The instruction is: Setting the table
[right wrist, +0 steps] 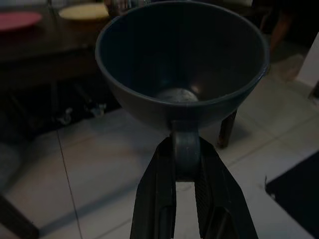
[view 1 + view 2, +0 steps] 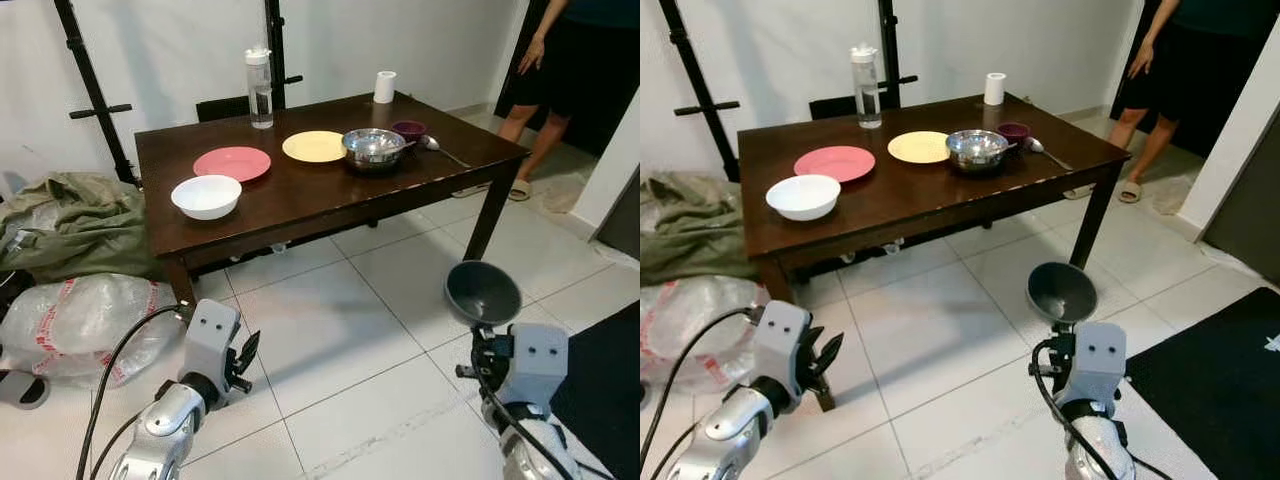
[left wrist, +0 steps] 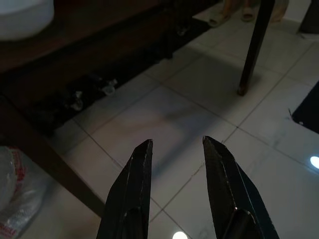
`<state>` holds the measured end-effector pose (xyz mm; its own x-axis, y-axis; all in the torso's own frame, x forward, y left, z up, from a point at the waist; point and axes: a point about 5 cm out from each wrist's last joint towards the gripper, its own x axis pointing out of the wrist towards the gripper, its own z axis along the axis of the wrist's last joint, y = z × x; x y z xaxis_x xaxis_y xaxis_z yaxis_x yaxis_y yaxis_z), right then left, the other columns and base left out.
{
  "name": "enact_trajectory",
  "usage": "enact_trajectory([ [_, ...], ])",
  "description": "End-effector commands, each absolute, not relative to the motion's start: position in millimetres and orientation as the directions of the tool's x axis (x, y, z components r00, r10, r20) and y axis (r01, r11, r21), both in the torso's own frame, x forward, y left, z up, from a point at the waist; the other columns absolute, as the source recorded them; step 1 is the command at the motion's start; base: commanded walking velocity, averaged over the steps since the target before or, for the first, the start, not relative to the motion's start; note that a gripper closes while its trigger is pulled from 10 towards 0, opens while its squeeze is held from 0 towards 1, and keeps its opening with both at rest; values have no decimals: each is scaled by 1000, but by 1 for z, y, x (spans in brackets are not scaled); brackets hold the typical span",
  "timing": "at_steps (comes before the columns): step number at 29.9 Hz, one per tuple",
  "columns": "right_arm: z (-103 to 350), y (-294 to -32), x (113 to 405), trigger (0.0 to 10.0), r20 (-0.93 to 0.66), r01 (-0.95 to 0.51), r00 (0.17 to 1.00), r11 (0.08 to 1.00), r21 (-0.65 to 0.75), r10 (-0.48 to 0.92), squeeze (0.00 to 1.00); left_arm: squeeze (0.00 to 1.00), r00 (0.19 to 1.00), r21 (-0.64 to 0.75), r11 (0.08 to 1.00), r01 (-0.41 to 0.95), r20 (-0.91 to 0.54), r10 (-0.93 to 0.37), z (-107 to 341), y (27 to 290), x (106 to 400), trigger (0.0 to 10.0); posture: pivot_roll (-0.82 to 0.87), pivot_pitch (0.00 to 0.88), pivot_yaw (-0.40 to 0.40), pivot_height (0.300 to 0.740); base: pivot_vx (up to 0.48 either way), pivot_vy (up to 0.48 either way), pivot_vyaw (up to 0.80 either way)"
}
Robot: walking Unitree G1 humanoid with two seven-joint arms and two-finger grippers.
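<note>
A crumpled olive cloth (image 2: 75,215) and a clear plastic bag (image 2: 75,325) with red printing too blurred to read lie on the floor left of the dark wooden table (image 2: 300,195). The left gripper (image 3: 175,149) hangs low near the table's front left leg, fingers narrowly apart and holding nothing; its wrist view looks under the table, where small clear objects lie on the tiles in the shade.

On the tabletop, left to right: a white bowl (image 2: 206,196), a pink plate (image 2: 232,163), a clear water bottle (image 2: 260,88), a yellow plate (image 2: 314,146), a steel bowl (image 2: 374,148), a white roll (image 2: 385,87), a small purple bowl (image 2: 409,129) and a metal spoon (image 2: 436,148).

The right gripper (image 1: 183,164) holds a dark grey bowl (image 1: 182,64) above the floor, well short of the table; the wrist view shows the fingers pinching a tab at its base.

A person (image 2: 555,70) in sandals stands at the far right.
</note>
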<state>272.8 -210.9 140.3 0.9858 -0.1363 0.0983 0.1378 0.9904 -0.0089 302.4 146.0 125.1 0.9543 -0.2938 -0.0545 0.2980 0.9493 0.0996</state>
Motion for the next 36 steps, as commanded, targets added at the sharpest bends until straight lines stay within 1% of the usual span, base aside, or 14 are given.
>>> enact_trajectory([
  [1,151,-214,274,10000,151,153,977,988,-9,-150,0,0,955,114,948,296,-46,-293,125,144,303,10000,-26,50,94,740,0,0,0],
  [3,164,-215,278,10000,204,153,968,988,-10,-148,0,0,955,124,947,297,-12,-298,131,141,304,10000,-26,50,94,740,120,0,0],
  [7,187,-213,283,10000,288,146,947,989,-5,-139,0,0,953,146,944,295,26,-301,138,138,306,10000,-29,52,96,740,409,0,0],
  [14,207,-211,289,10000,367,131,923,991,-16,-116,0,0,951,147,943,299,42,-308,142,135,308,10000,-26,53,97,740,480,0,0],
  [21,212,-210,292,10000,378,131,919,991,-14,-116,0,0,950,152,942,299,47,-309,142,135,308,10000,-22,53,98,740,480,0,0],
  [30,210,-215,293,10000,372,142,918,990,21,-140,0,0,946,174,937,304,62,-318,145,134,308,10000,-19,54,101,740,480,0,0],
  [36,207,-212,295,10000,359,119,926,993,22,-119,0,0,945,181,935,303,71,-320,147,133,309,10000,-19,54,105,740,480,0,0],
])
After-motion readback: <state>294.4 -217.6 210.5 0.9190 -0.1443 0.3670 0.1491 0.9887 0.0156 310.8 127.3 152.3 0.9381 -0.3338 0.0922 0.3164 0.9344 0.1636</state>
